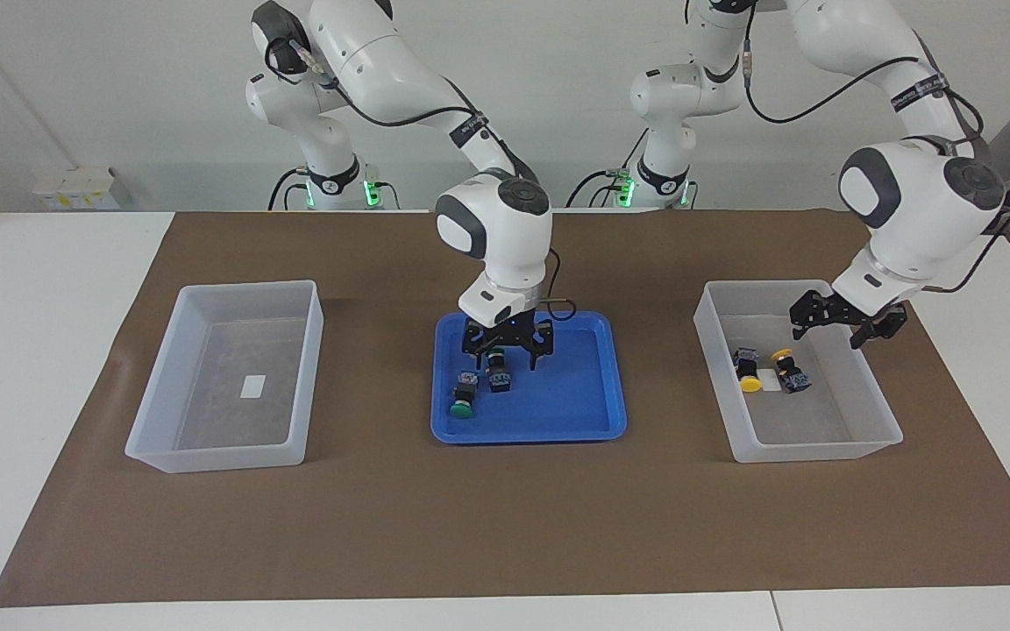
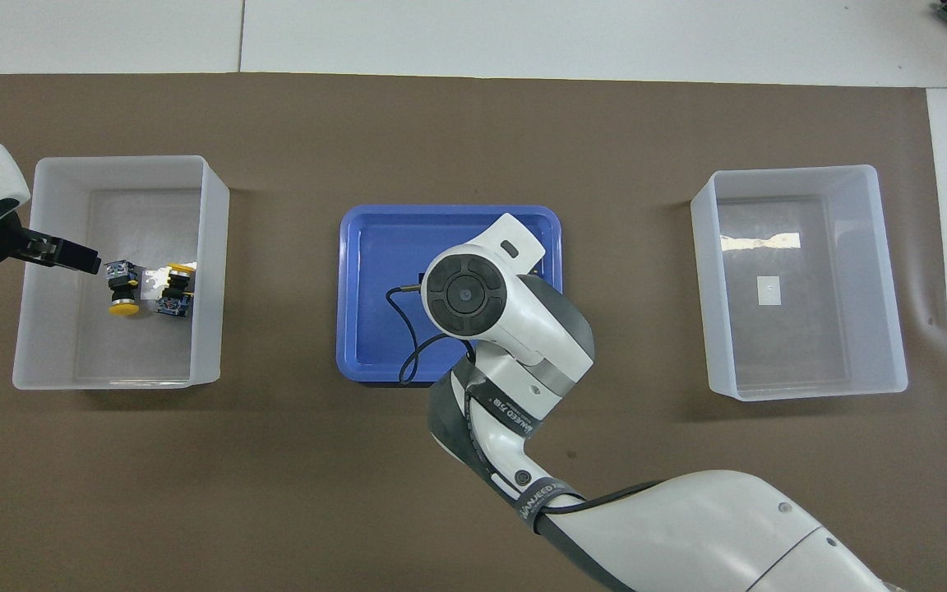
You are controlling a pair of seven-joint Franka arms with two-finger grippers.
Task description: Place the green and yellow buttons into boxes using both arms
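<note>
Two green buttons lie in the blue tray (image 1: 575, 421): one (image 1: 498, 375) between my right gripper's fingers, the other (image 1: 463, 399) beside it, farther from the robots. My right gripper (image 1: 508, 349) is open and low over the tray, its jaws on either side of the first button's cap. In the overhead view the right arm's wrist hides this gripper and both green buttons. Two yellow buttons (image 1: 746, 368) (image 1: 790, 372) lie in the box (image 1: 821, 447) at the left arm's end. My left gripper (image 1: 847, 322) is open and empty, over that box's rim.
The second box (image 1: 216, 456) at the right arm's end holds only its white label (image 1: 253, 386). A brown mat (image 1: 505, 526) covers the table. In the overhead view the yellow buttons (image 2: 122, 288) (image 2: 176, 289) lie beside the left gripper (image 2: 62, 253).
</note>
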